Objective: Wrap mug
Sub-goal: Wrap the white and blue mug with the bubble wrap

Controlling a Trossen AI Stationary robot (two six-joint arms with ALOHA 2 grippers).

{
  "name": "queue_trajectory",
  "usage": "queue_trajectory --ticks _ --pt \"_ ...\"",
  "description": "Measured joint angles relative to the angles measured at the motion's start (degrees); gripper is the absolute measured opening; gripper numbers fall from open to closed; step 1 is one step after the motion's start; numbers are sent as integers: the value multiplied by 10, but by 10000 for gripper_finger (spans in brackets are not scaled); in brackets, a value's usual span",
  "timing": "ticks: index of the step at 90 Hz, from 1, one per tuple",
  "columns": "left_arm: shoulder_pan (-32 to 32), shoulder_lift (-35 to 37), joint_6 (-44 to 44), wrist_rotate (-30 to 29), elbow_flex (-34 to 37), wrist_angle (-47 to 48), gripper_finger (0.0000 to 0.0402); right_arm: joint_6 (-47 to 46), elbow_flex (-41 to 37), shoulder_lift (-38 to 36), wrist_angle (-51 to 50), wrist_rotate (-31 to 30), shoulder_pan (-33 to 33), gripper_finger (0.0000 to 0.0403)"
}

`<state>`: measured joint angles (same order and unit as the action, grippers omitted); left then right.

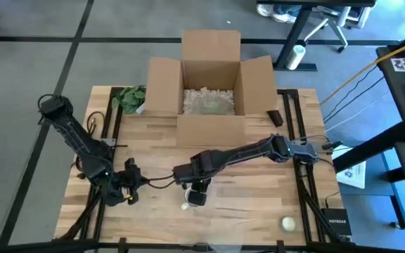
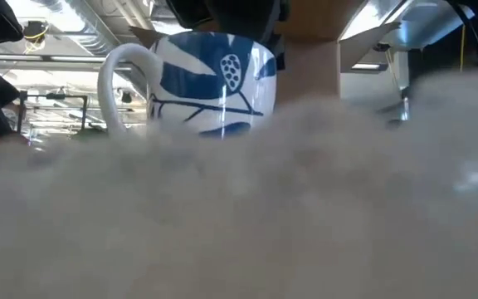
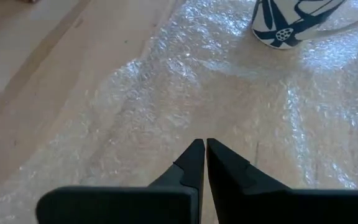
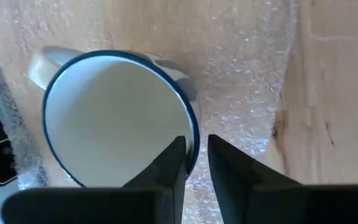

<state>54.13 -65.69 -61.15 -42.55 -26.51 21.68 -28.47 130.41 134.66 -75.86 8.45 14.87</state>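
Left end effector (image 3: 204,144), fingers together, hovers over bubble wrap (image 3: 229,106); mug (image 3: 291,22) stands on it.

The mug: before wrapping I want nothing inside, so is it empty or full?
Empty. The right wrist view looks straight into the mug and shows only bare white interior.

Bright daylight, glinting bubble wrap (image 3: 229,93), blurred low foreground

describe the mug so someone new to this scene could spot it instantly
On the wooden table, in front of the open cardboard box, a bubble wrap sheet lies. The mug stands upright on it under the right gripper: white, with blue leaf pattern and blue rim.
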Motion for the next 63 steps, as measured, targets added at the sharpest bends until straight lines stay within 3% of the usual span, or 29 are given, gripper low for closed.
queue_trajectory --ticks 63 --pt "0 0 0 0 0 3 0 16 0 -15 5 16 -11 51"
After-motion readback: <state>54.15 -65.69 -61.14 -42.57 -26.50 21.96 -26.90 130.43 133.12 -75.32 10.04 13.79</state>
